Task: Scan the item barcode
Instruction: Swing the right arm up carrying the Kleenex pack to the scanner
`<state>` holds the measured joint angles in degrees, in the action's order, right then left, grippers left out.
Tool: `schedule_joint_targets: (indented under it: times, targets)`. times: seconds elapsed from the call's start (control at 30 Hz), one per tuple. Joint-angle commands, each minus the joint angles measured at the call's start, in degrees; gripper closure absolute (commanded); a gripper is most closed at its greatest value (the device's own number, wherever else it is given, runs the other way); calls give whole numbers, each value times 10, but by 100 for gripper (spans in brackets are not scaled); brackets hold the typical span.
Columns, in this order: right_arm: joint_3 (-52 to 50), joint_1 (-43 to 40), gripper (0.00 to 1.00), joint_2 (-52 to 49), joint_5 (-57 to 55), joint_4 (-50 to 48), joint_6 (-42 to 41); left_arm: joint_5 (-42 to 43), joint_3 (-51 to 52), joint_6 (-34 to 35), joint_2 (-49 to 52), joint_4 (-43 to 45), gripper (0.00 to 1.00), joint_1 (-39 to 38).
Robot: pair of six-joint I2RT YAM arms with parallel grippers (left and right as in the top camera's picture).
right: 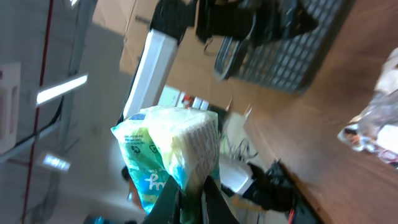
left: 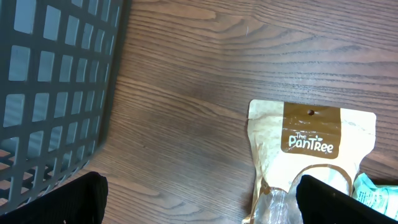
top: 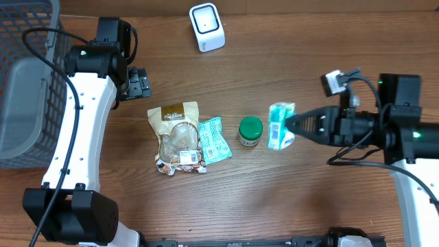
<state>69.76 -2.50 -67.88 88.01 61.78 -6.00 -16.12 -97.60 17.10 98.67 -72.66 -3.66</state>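
My right gripper is shut on the edge of a green and white soft pack, held above the table right of centre. In the right wrist view the pack sticks up from the pinched fingertips, tilted. The white barcode scanner stands at the back centre, well away from the pack. My left gripper hangs open at the back left, with nothing between its fingers; below it lies bare wood.
A tan PanTree pouch, a teal packet and a green-lidded jar lie mid-table. The pouch also shows in the left wrist view. A dark grey mesh basket fills the left edge.
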Motion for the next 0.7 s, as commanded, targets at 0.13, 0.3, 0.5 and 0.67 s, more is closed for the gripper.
schedule_joint_targets:
  times: [0.13,0.3,0.5,0.67]
  targets:
    - [16,27,96,7,19,0,2,-8,-8,-4,2,0,1,3]
    - [16,27,96,7,-1,-35,2,-8,-8,-4,2,0,0,3]
    - [16,30,96,4,-339,-34,-32,-8,-8,-4,2,0,1,3]
    - [15,49,96,-11,-522,-17,-32,-8,-8,-4,2,0,1,3]
